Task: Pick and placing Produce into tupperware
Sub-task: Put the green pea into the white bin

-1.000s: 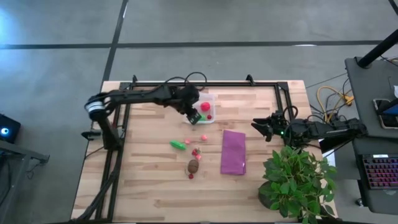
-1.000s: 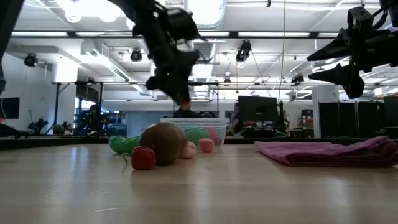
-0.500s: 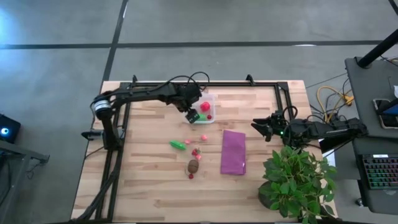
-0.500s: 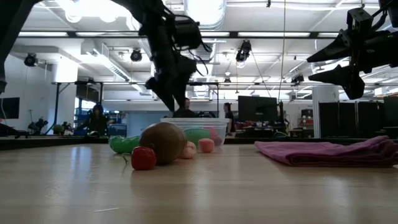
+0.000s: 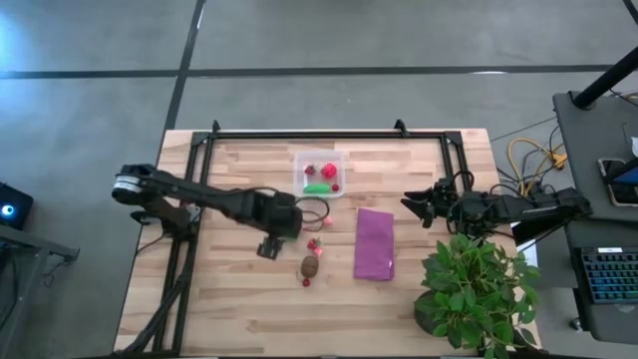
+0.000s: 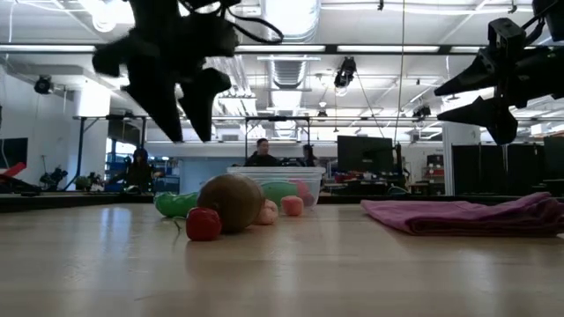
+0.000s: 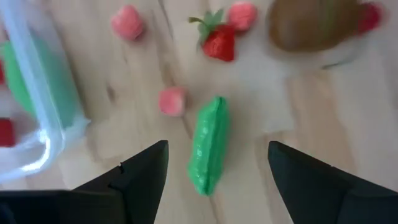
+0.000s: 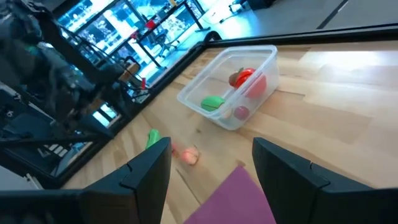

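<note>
Left claw (image 5: 267,248) spread & empty, hanging over the green pod (image 7: 208,152) on the table (image 5: 229,299), well short of the tupperware (image 5: 320,175).
We reckon the job's approx. half done: the tupperware holds a green piece (image 5: 318,186) & a few red ones (image 5: 329,170); still out on the table, on the side of the tupperware toward the purple cloth's (image 5: 374,244) near end, are the pod, a strawberry (image 7: 219,43), three pink bits (image 7: 172,101), the brown oval (image 5: 310,266) & a small red piece (image 6: 203,224). Right claw (image 5: 412,204) waits spread beyond the cloth, far from the tupperware, w/ nothing in it. No brands, labels or legible writing anywhere we can make out.
</note>
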